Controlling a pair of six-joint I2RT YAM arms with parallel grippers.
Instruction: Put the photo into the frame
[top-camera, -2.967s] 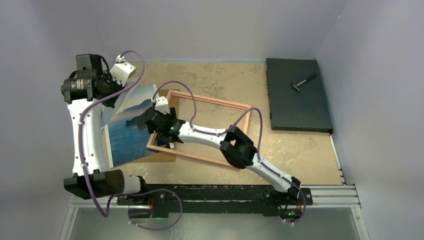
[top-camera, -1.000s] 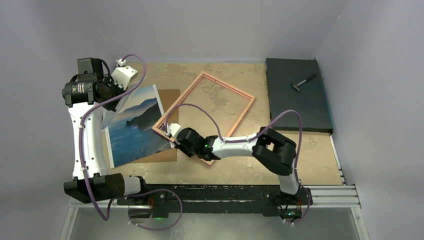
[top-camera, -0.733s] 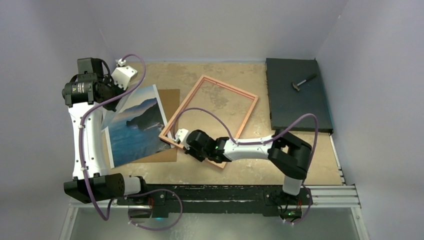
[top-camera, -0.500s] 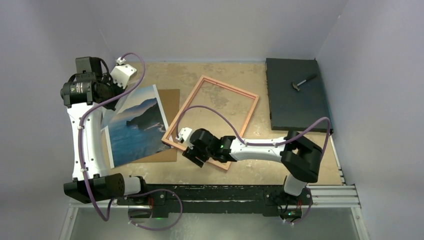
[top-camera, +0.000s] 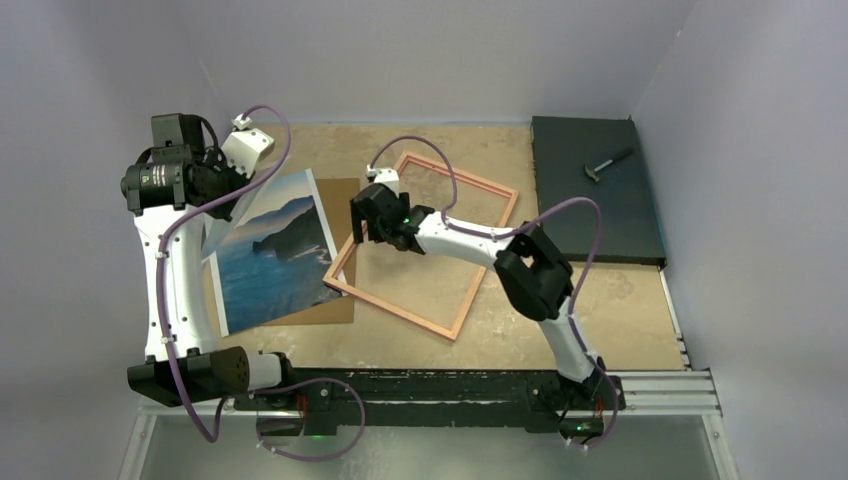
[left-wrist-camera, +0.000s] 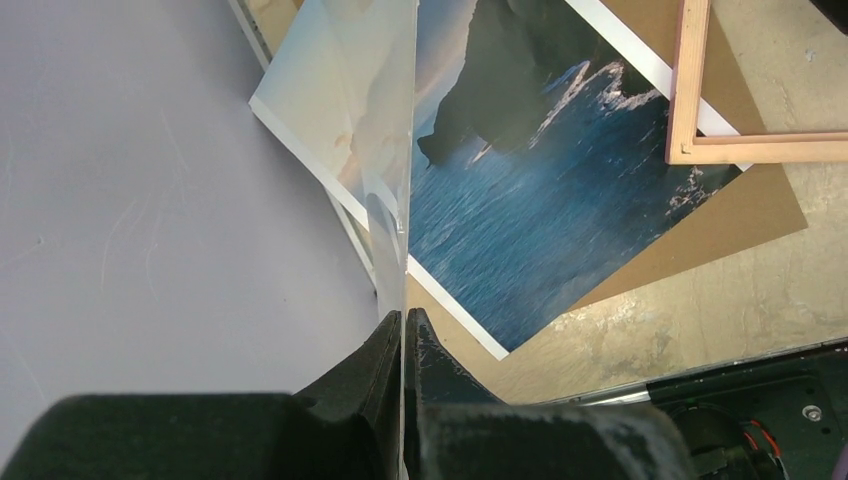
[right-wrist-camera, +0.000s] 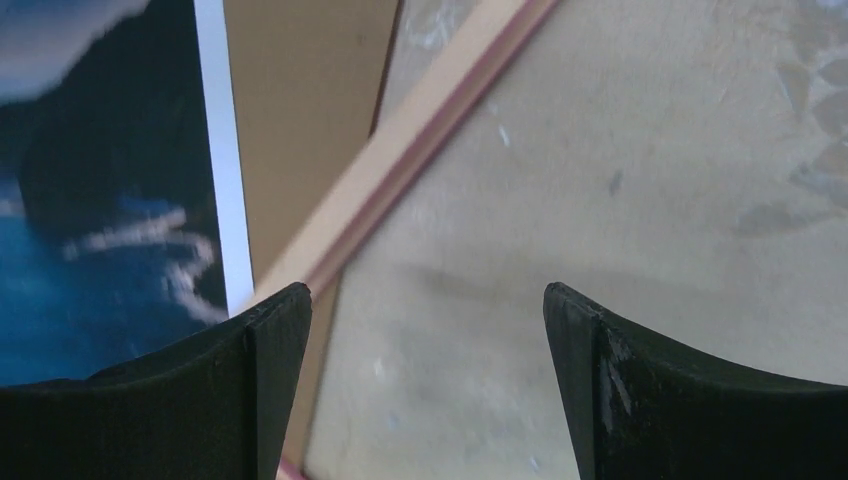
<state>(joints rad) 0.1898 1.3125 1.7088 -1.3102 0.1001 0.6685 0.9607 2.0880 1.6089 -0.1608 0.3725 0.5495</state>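
Left pincer (left-wrist-camera: 403, 325) pinches a clear sheet by its edge; right pincer (right-wrist-camera: 425, 302) hangs spread above the frame (top-camera: 390, 310) on the desk (top-camera: 600, 300).

On my overhead feed the left tool (top-camera: 228, 190) sits at the far-left corner of the photo (top-camera: 270, 260). A clear sheet is held raised there, and the print lies over the brown backing board (top-camera: 342, 200). The frame (top-camera: 395, 310) lies skewed on the tabletop (top-camera: 600, 300), its near-left corner meeting the photo's right edge. The right tool (top-camera: 360, 222) hangs above the frame's left rail. At far right I see a hammer (top-camera: 607, 163) resting on a dark mat (top-camera: 590, 200).
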